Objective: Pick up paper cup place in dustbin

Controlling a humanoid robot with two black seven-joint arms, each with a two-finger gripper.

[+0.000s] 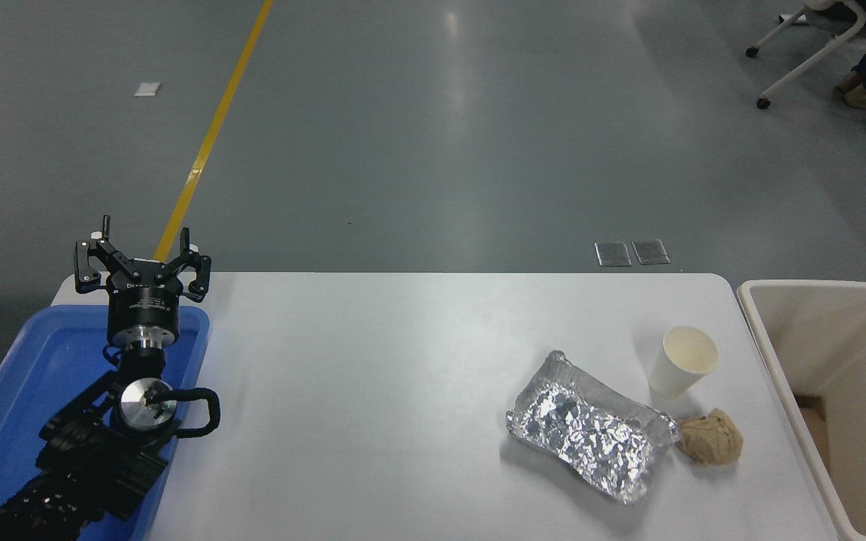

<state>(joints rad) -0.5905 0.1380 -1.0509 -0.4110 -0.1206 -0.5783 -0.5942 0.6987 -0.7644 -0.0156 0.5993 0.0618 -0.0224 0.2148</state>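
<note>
At about four o'clock on the white desk (403,376), the small white tapered paper cup (682,362) stands upright with its mouth open and its cream inside showing nothing in it. It looks light and thin-walled, so a hard squeeze would likely crush it and a brush from the side could tip it over. The safest hold seems to be across the upper wall just under the rolled rim, where the paper is stiffest, with gentle pressure.

Just beside the cup at its seven o'clock lies a crumpled silver foil pouch (591,427), and at its six o'clock a crumpled brown paper ball (711,438) that touches the pouch's end. Both sit close enough to be knocked during an approach from the near side.

At three o'clock, off the desk's edge, stands the large cream rectangular plastic dustbin (779,361); a brown, cardboard-like piece lies low inside it. At eight o'clock a blue plastic tray (19,376) carries nothing loose that shows.

Over that tray the left hand (142,255) is parked with its fingers spread apart. Only slivers of dark hardware show at the right edge over the dustbin, so the right hand cannot be seen.
</note>
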